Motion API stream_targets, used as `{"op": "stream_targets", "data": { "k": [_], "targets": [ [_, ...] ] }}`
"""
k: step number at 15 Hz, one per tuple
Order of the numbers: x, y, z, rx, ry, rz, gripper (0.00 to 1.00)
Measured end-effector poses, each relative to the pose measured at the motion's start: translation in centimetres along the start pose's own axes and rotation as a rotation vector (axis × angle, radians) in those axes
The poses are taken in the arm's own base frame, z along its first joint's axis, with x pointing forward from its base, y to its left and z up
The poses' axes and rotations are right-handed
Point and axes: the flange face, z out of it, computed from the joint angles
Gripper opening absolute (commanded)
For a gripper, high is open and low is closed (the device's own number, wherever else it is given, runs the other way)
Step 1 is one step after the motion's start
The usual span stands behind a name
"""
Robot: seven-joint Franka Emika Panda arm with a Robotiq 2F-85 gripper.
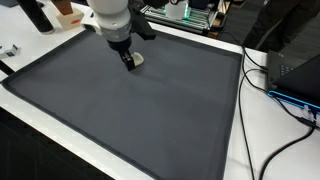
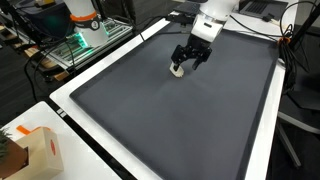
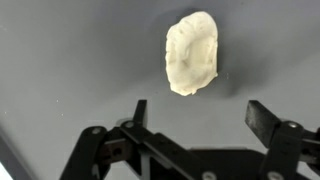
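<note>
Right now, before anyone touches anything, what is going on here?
A robot arm's gripper hangs with its jaws open just over a small, pale cream lump lying on a dark grey mat. In the wrist view the lump sits just beyond the fingertips, not between them. Nothing is held; whether a finger touches the lump cannot be told.

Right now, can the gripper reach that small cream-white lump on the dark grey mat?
Probably yes: the gripper hangs open close to the small cream-white lump, only bare dark grey mat between them.
</note>
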Motion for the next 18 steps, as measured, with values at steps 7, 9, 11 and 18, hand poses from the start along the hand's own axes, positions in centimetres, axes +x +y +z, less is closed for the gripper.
{"op": "stream_targets", "data": {
  "k": [7, 9, 11, 18],
  "targets": [
    [-3.3, -4.0, -1.0, -0.161, 0.175, -0.270, 1.00],
    [-4.0, -4.8, -1.1, -0.190, 0.203, -0.336, 1.00],
    [-4.6, -5.3, -1.1, -0.210, 0.215, -0.400, 1.00],
    [-6.2, -6.0, -0.2, -0.226, 0.229, -0.602, 1.00]
  ]
}}
